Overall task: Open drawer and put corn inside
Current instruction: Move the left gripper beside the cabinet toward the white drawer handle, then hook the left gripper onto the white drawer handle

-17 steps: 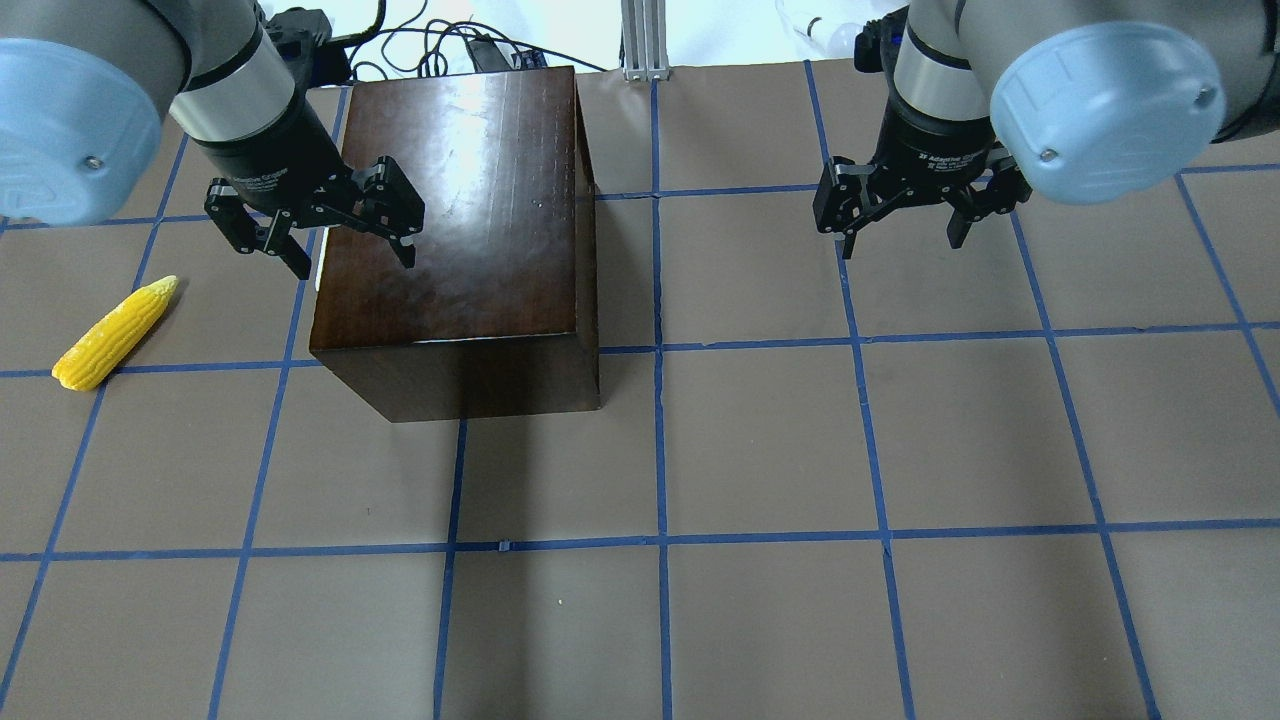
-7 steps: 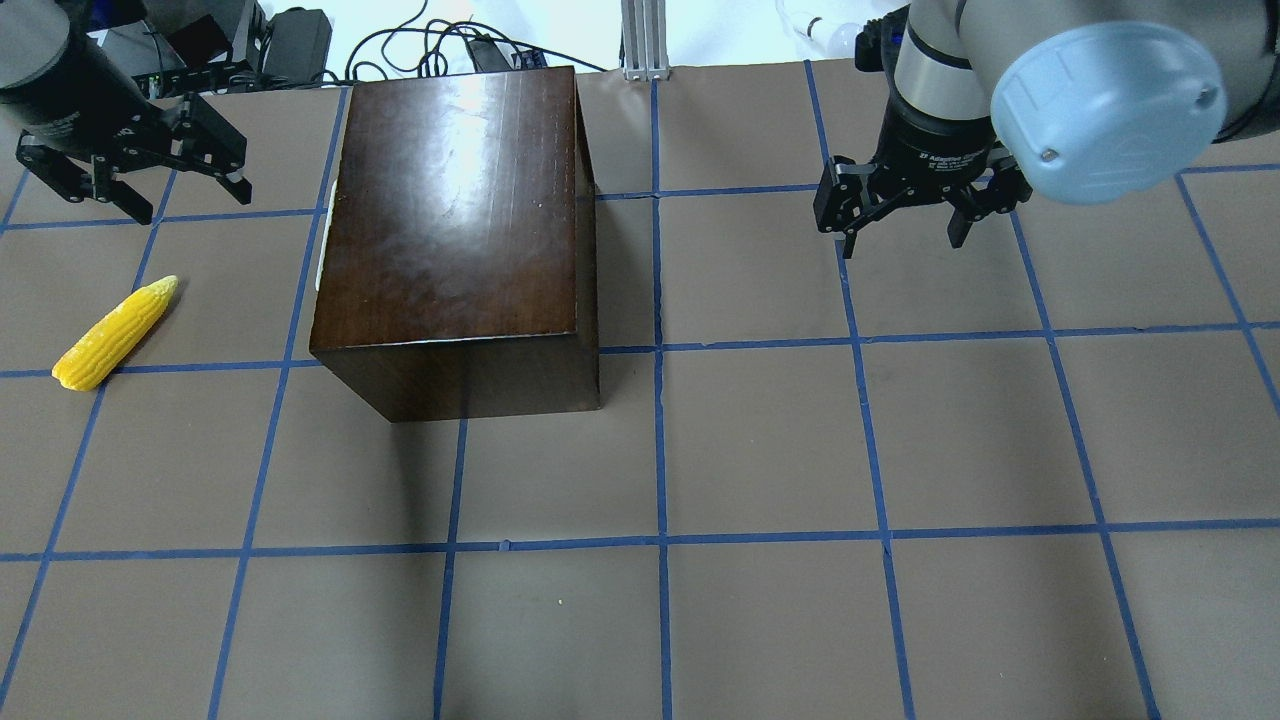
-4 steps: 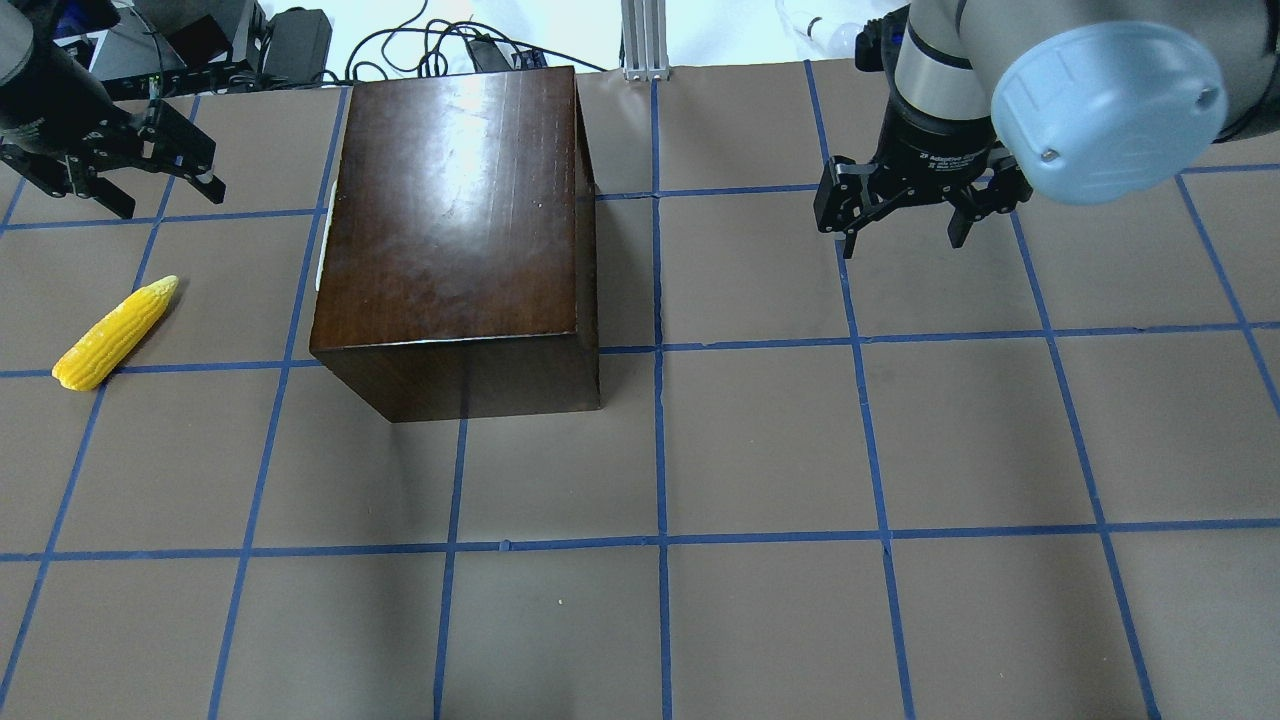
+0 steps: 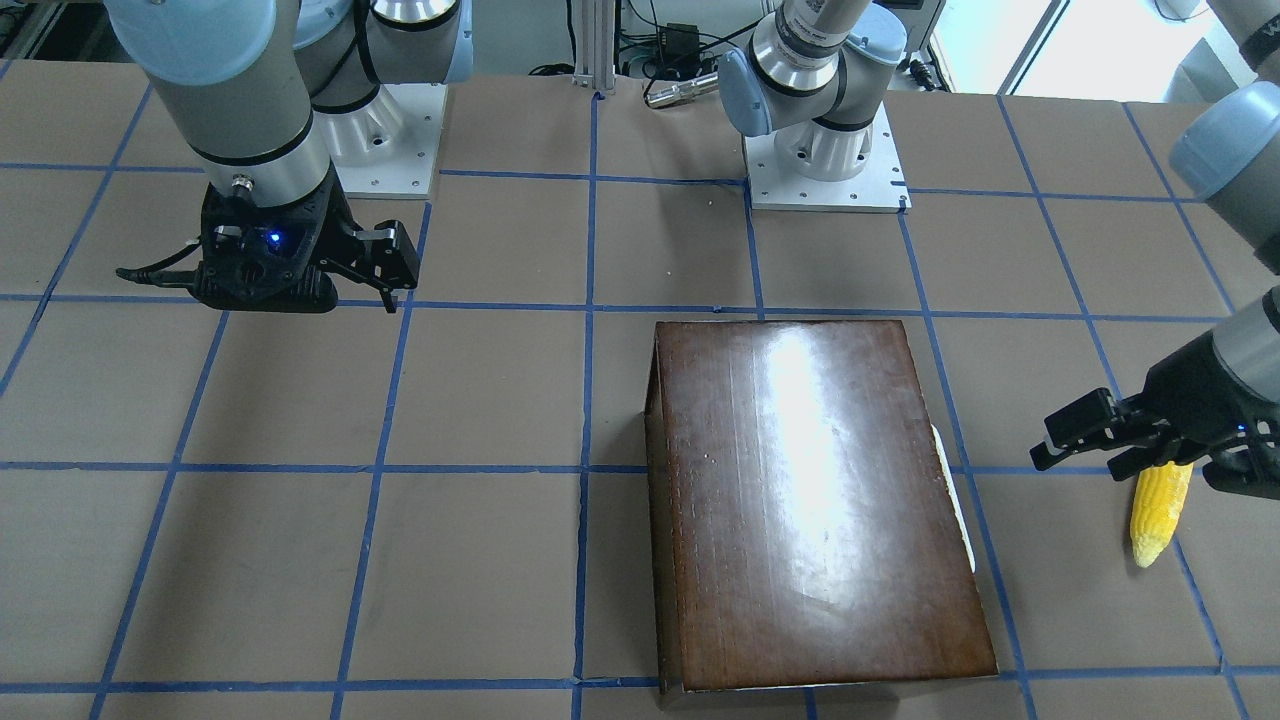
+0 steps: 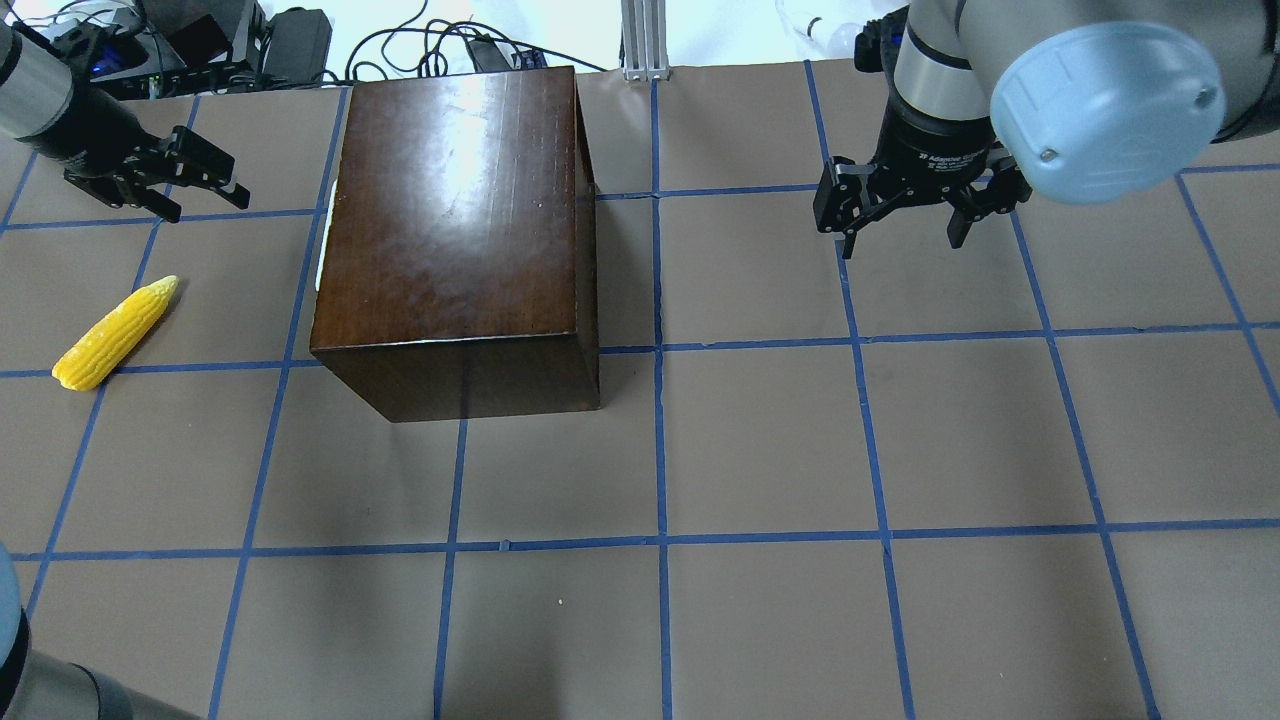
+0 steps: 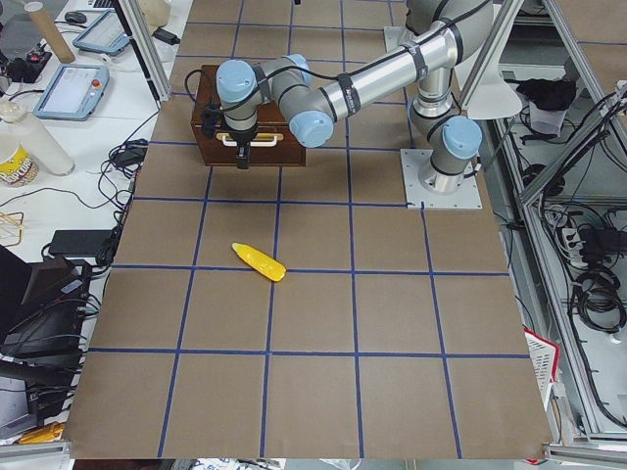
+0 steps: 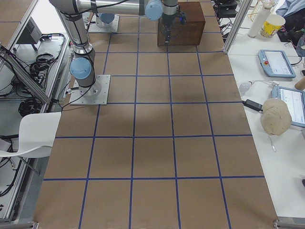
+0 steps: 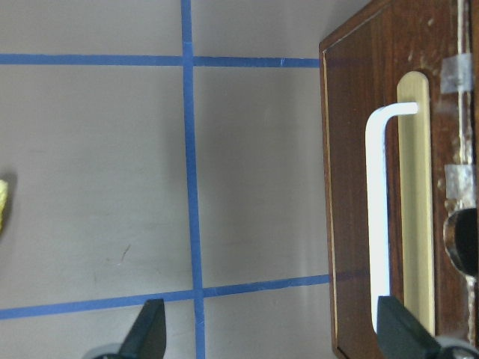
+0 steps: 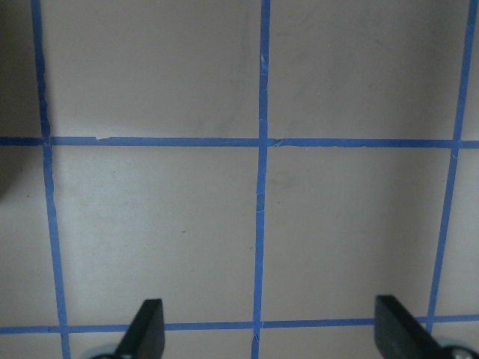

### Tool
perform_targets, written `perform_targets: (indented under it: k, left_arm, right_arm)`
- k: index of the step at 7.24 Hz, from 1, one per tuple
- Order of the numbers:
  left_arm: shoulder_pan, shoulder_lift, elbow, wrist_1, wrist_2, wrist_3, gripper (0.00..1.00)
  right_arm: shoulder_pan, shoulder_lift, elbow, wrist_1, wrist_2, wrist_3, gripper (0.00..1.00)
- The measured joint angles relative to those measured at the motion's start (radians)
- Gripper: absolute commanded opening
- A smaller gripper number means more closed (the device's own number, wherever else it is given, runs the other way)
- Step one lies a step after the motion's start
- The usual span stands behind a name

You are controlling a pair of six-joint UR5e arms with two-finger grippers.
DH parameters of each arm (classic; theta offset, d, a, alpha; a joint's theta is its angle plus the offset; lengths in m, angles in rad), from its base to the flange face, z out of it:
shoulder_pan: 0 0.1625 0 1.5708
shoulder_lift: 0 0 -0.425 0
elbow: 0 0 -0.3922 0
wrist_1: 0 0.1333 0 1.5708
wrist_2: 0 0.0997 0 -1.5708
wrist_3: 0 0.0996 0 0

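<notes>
The glossy dark-brown box [image 5: 450, 220] stands on the table left of centre. Its drawer [image 8: 352, 187] is shut; the front panel with a white handle [image 8: 378, 224] faces left in the overhead view. My left gripper [image 5: 205, 203] is open and empty, pointing nearly straight down to the left of the box, with a gap between. The yellow corn [image 5: 115, 333] lies on the table nearer the front left, apart from the box; it also shows in the front-facing view [image 4: 1160, 510]. My right gripper [image 5: 900, 243] is open and empty above bare table [image 9: 269, 333], right of the box.
Cables and electronics [image 5: 200, 30] lie beyond the table's back left edge. An aluminium post [image 5: 645, 40] stands behind the box. The two arm bases [image 4: 825, 165] sit at the robot's side of the table. Blue tape lines grid the brown table top [image 5: 760, 450].
My left gripper has moved from over the box's left edge out to the left and still points nearly straight down. Box, corn and right arm have not moved.
</notes>
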Motion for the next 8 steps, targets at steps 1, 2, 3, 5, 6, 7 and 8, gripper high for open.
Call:
perform_targets:
  k: [1,2,3,5,6,7,8]
  left_arm:
    - [-0.003,-0.021,0.0,0.009,-0.032,0.006,1.0]
    - [-0.007,-0.039,0.0,0.013,-0.061,0.027,1.0]
    - [-0.008,-0.052,-0.004,0.017,-0.089,0.055,1.0]
    - [-0.02,-0.073,-0.026,0.052,-0.127,0.077,1.0]
    - [-0.031,-0.084,-0.037,0.067,-0.132,0.08,1.0]
    - [-0.039,-0.095,-0.042,0.076,-0.135,0.083,1.0]
    - [-0.042,-0.104,-0.044,0.08,-0.136,0.085,1.0]
  right_arm:
    - [0.0,0.0,0.0,0.0,0.0,0.0,1.0]
    - [0.0,0.0,0.0,0.0,0.0,0.0,1.0]
    - [0.0,0.0,0.0,-0.001,0.0,0.0,1.0]
    - [0.0,0.0,0.0,0.0,0.001,0.0,1.0]
    - [0.0,0.0,0.0,0.001,0.001,0.0,1.0]
    - [0.0,0.0,0.0,0.001,0.002,0.0,1.0]
    - [0.0,0.0,0.0,0.001,0.002,0.0,1.0]
